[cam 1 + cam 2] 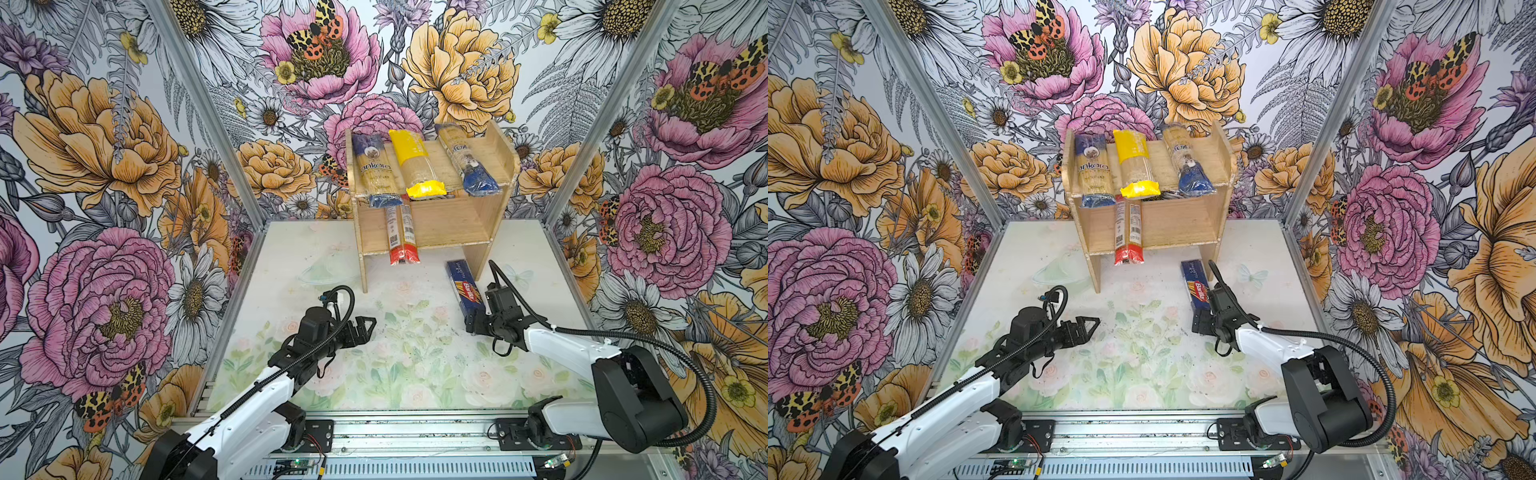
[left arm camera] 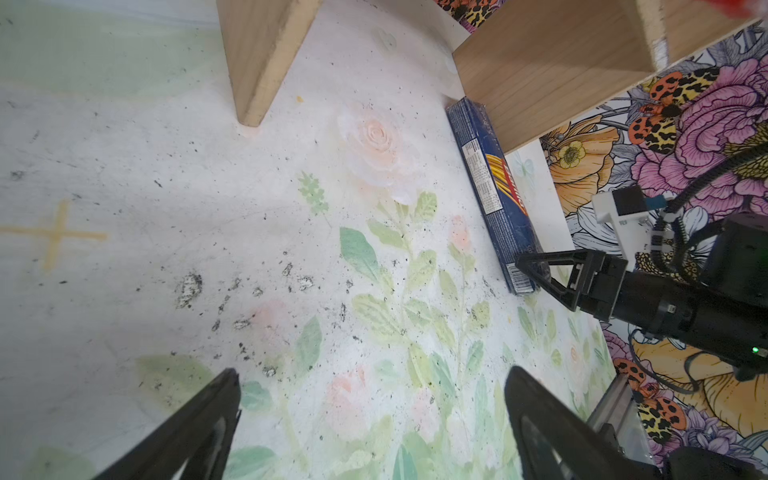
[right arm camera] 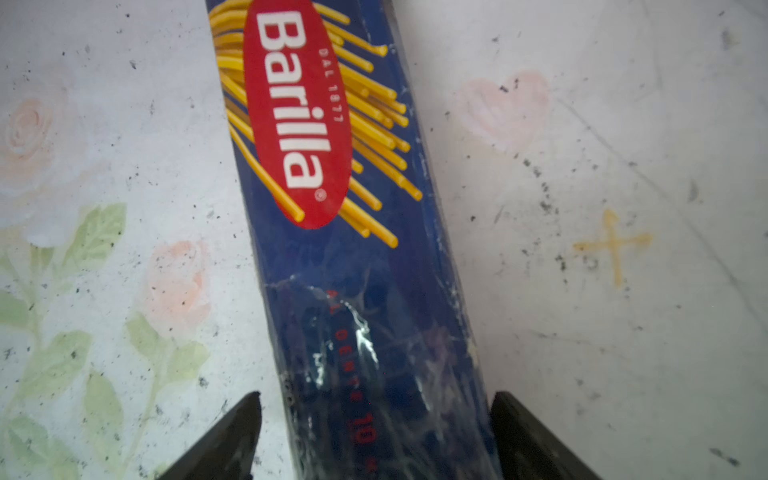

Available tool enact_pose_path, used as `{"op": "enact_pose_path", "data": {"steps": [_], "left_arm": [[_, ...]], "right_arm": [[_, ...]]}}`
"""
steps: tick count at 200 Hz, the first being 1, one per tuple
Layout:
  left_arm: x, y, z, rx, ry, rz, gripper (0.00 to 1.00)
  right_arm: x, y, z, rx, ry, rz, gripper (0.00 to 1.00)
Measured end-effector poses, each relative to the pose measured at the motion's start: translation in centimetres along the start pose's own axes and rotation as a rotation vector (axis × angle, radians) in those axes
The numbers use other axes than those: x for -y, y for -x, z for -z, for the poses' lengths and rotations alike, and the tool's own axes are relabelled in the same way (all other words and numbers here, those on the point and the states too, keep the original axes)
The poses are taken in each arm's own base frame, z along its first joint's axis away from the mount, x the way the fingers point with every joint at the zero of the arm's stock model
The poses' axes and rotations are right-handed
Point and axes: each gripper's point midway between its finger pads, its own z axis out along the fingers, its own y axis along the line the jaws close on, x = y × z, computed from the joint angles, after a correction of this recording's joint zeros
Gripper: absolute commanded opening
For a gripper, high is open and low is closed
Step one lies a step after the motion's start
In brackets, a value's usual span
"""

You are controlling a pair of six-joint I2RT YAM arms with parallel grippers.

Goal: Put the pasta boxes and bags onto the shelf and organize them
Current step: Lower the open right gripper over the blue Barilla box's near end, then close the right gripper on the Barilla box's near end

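Straddling the near end of the Barilla spaghetti pack (image 3: 353, 249), the right gripper (image 3: 376, 399) stands spread, gripping nothing. Pack lies flat just in front of the shelf (image 1: 453, 228). Probably light, stiff, slick film: pinch across the narrow width. Left gripper (image 2: 372, 372) spread, empty.

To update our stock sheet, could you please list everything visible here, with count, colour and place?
Shelf: one, light wood, back of the table.
Ankara bag: one, blue-ended, top tier, left.
Yellow bag: one, yellow-ended, top tier, middle.
Slim bag: one, blue-ended, top tier, right.
Red-ended pack: one, red, lower tier, overhanging its front edge.
Barilla pack: one, dark blue, on the table beside a shelf side panel.
Table: one, pale floral.
Left gripper: one, black, open, above the table.
Right gripper: one, black, open, straddling the Barilla pack's near end.
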Motion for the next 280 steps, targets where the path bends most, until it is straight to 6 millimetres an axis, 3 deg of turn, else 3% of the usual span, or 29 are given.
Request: {"op": "enact_pose_path", "data": {"steps": [116,280], "left_arm": [[0.2,0.1,0.1,0.005,-0.006,-0.003,0.99],[0.4,0.1,0.1,0.007,-0.012,-0.006,0.99]], "right_arm": [[-1.8,1.7,1.2,0.109,0.029,0.05,0.88],[-2.2,1.0,-1.4,0.121,-0.056,0.15,0.85]]}}
